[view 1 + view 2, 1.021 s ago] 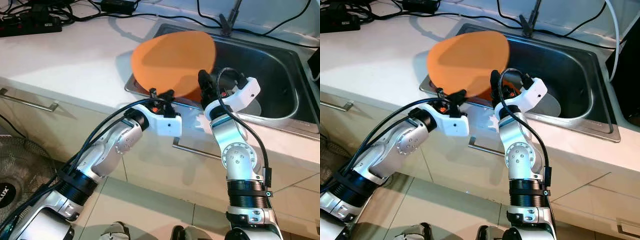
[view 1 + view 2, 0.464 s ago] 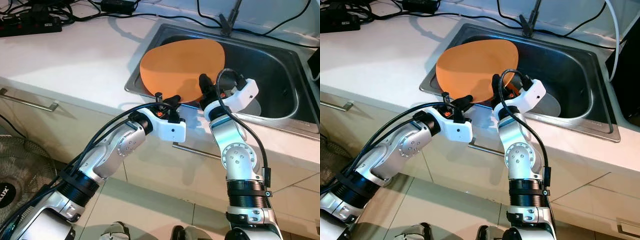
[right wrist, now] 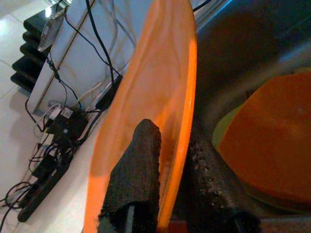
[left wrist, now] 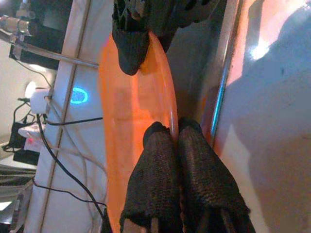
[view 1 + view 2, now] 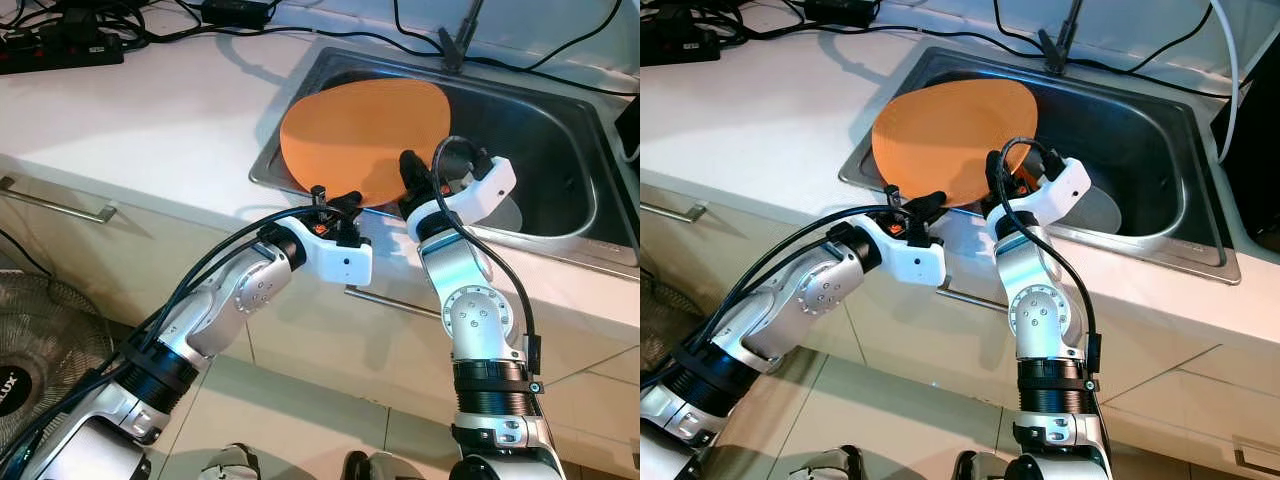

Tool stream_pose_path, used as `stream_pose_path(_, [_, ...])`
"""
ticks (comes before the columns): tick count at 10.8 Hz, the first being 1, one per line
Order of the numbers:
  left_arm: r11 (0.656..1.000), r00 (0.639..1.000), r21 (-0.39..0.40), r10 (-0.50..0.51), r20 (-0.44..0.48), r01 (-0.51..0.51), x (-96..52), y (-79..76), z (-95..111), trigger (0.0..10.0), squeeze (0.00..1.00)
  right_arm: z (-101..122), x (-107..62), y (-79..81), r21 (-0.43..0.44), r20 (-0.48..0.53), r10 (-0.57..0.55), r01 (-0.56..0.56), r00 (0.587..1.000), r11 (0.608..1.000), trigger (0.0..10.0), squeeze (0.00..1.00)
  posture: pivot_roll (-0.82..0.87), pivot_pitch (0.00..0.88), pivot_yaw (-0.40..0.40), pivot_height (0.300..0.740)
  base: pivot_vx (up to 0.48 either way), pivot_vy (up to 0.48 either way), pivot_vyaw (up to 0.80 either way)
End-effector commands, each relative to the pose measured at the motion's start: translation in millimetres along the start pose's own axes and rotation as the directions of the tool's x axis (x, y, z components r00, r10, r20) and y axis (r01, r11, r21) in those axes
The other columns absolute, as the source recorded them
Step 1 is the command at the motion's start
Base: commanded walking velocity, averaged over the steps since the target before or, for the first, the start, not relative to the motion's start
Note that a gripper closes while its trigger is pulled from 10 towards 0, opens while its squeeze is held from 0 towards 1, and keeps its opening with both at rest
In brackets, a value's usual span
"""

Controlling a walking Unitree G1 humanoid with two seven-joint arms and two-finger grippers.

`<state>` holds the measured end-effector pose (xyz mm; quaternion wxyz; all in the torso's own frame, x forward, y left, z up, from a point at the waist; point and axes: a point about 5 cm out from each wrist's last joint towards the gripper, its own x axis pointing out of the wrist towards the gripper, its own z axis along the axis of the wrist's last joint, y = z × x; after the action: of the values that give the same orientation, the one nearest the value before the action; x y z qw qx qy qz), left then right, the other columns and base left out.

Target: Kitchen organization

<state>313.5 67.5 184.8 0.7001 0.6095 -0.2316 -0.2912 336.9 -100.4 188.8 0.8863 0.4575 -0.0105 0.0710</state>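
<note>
Since a second ago the orange plate (image 5: 365,135) has dropped from standing raised over the counter's edge to leaning into the left half of the sink (image 5: 560,140), while both arms have stayed at about the same height; over the last half second hardly anything has changed. Its lower rim sits at the sink's front wall, its face tilted up toward the head camera.

Both grippers pinch that lower rim. The left gripper (image 4: 174,133) has its two black fingers (image 4: 155,165) closed tight on the rim's thin edge, at the sink's front lip. The right gripper (image 3: 172,145) grips the rim just beside it, toward the sink's middle, one finger (image 3: 138,170) on the plate's face and the other behind it.

Past the right gripper, low in the sink, lies what seems to be another orange piece on a pale dish (image 3: 228,131), though it is blurred. Black cables (image 5: 150,25) trail along the counter's (image 5: 130,120) back edge.
</note>
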Motion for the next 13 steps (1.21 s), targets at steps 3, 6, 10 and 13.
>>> stream_pose_path(3, [0.998,0.998,0.019,0.055,0.028,-0.056,1.2,13.6,5,10.0,0.0,-8,4.6,26.5,0.09,0.007,0.061,-0.062,0.998,0.994,0.0,0.0,0.03,0.121,-0.096,0.74,0.0,0.0,0.0])
stream_pose_path(6, [0.998,0.998,-0.024,0.065,-0.009,-0.065,-1.4,13.2,-2,10.0,0.25,-6,5.0,26.1,0.115,0.015,0.057,-0.058,0.998,0.992,0.0,0.0,0.03,0.121,-0.096,0.74,0.0,0.0,0.0])
stream_pose_path(10, [0.995,0.997,-0.065,0.077,-0.025,-0.079,-3.5,13.3,-3,10.0,1.0,-2,7.0,24.8,0.169,0.031,0.044,-0.049,0.999,0.984,0.0,0.0,0.03,0.113,-0.095,0.74,0.0,0.0,0.0])
stream_pose_path(13, [0.995,0.997,-0.059,0.078,-0.027,-0.08,-6.8,10.8,-2,10.0,1.0,9,12.8,24.1,0.225,0.068,0.03,-0.045,0.997,0.973,0.0,0.0,0.04,0.105,-0.097,0.74,0.0,0.0,0.0])
